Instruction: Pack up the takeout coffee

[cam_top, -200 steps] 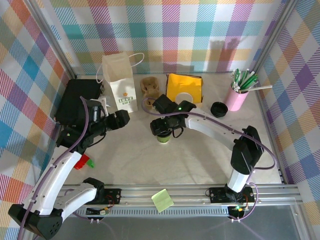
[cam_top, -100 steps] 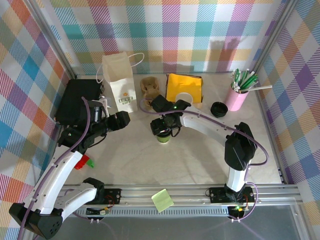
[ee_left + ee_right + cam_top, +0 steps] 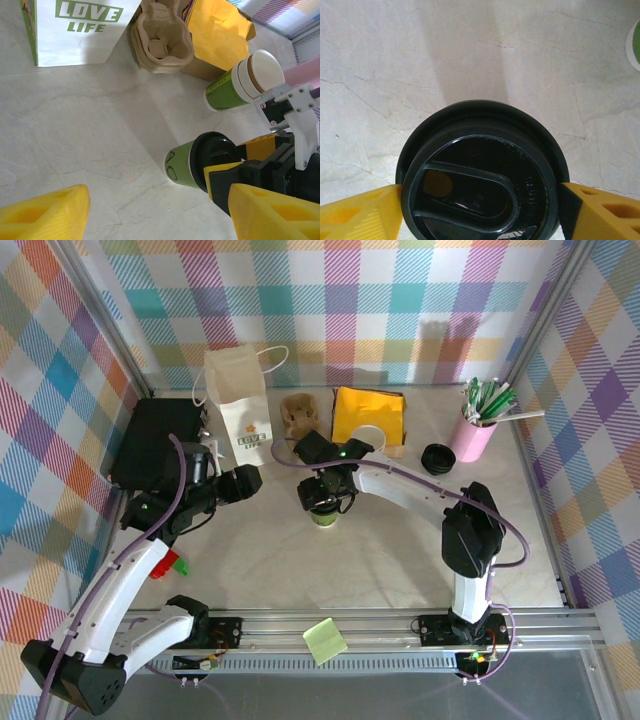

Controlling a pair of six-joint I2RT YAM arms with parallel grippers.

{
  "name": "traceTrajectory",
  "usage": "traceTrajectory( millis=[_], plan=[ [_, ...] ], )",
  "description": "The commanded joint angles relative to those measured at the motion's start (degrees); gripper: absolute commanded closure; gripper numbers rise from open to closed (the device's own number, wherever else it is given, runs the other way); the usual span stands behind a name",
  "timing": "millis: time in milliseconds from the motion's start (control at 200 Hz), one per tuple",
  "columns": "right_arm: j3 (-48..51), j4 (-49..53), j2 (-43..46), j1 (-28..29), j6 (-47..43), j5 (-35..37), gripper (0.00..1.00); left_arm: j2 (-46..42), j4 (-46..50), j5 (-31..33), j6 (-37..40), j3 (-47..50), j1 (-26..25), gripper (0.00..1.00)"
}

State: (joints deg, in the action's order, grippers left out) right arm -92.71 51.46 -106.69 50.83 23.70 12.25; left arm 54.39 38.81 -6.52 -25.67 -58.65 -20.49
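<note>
takeout coffee [image 3: 181, 164], a green-banded paper cup capped with a black sip lid [image 3: 480, 170], stands upright on the marble-look table [image 3: 470, 50], directly between the fingers of the right gripper [image 3: 322, 505]. those yellow fingers [image 3: 355, 212] are spread wide, one at each side of the lid, with their inner edges right at its rim. whether they press on it i cannot tell. the left gripper [image 3: 159, 195] hangs off to one side, apart from the cup. its fingers [image 3: 45, 215] are spread wide with only bare table between them, and the cup sits ahead of them, nearer the finger on the right of the wrist view. farther ahead of that same finger, a stack of open paper cups stands just in front of a yellow paper package [image 3: 220, 35]. ahead of the gap between the left fingers lies a brown pulp cup carrier [image 3: 162, 40], and ahead of the other finger stands a white paper bag printed "love life" [image 3: 80, 30].
</note>
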Motion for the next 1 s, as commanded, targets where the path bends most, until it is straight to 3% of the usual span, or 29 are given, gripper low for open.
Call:
traceTrajectory(
  millis=[0,195,425,665,995],
  plan=[
    [-1.34,2.67,-1.35,0.5,0.86,0.49,0.19,0.29,-0.92,-0.99,0.25,0.68,0.23,0.27],
    [-1.26,3.23,-2.28,0.5,0.69,0.5,0.19,0.34,-1.1,-1.19,-0.01,0.88,0.28,0.27],
    [-1.78,3.72,-2.64,0.5,0.15,-0.3,0.27,-0.04,-0.88,-0.9,-0.08,0.85,0.28,0.27],
    [-0.88,6.11,-0.44,0.07,-1.26,2.98,0.28,-0.07,-0.6,-0.94,0.0,0.34,0.28,0.27],
    [7.86,4.99,8.05,-6.82,-2.02,3.48,0.27,0.08,-0.49,-1.16,0.01,-0.41,0.28,0.27]
  ],
)
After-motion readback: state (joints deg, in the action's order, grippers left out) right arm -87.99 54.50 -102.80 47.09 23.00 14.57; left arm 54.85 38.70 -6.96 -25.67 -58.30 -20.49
